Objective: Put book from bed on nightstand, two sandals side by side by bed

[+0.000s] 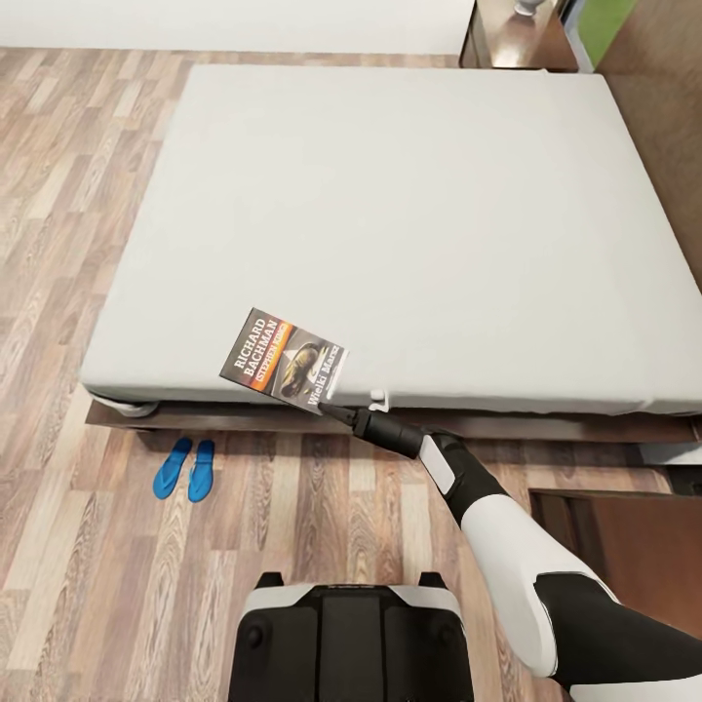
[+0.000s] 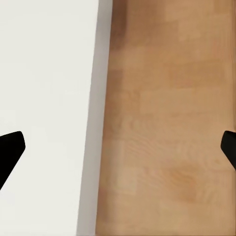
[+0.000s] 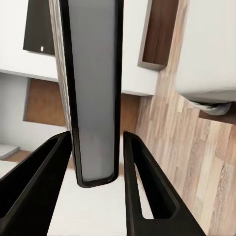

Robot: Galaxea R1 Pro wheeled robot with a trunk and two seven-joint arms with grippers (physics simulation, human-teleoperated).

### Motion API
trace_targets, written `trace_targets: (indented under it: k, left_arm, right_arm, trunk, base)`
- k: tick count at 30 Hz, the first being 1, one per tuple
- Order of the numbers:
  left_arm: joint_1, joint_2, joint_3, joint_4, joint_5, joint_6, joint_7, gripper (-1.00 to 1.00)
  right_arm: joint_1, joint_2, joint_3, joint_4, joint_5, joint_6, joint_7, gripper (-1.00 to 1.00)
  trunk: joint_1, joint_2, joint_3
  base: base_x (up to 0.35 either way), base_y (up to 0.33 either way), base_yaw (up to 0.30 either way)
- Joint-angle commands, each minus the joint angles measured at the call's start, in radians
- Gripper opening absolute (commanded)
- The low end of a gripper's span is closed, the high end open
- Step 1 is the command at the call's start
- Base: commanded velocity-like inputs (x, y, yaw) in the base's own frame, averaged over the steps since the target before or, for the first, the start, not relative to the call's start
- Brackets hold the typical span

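Right hand (image 1: 331,408) pinches the paperback (image 1: 283,359) by its 5 o'clock corner above the bed (image 1: 409,195); so slight a hold risks slipping.

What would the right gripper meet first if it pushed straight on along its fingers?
The right gripper, shut on the dark orange-banded paperback book, points up-left across the light-grey mattress. It would probably slide over the mattress top; height is unclear.

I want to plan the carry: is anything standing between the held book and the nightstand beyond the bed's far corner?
Nothing visible blocks it. The right gripper holds the book at the mattress's near edge; the nightstand sits past the far corner, with just bare mattress between. A small white object stands on its top.
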Motion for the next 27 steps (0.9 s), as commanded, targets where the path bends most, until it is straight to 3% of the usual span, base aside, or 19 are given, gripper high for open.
trace_targets:
  k: [1,27]
  left_arm:
    - [0.0,0.0,-0.009,0.0,0.011,-0.004,0.002,1.0]
    - [0.0,0.0,-0.009,0.0,0.01,-0.005,0.002,1.0]
  right_arm:
    - [0.0,0.001,-0.004,0.0,-0.002,0.01,0.003,-1.0]
    - [0.0,0.001,-0.004,0.0,-0.001,0.01,0.004,-1.0]
  trunk:
    - [0.001,-0.002,-0.002]
    - [0.001,-0.002,-0.036]
  base:
    - [0.0,0.044,0.174]
    - [0.0,0.027,0.165]
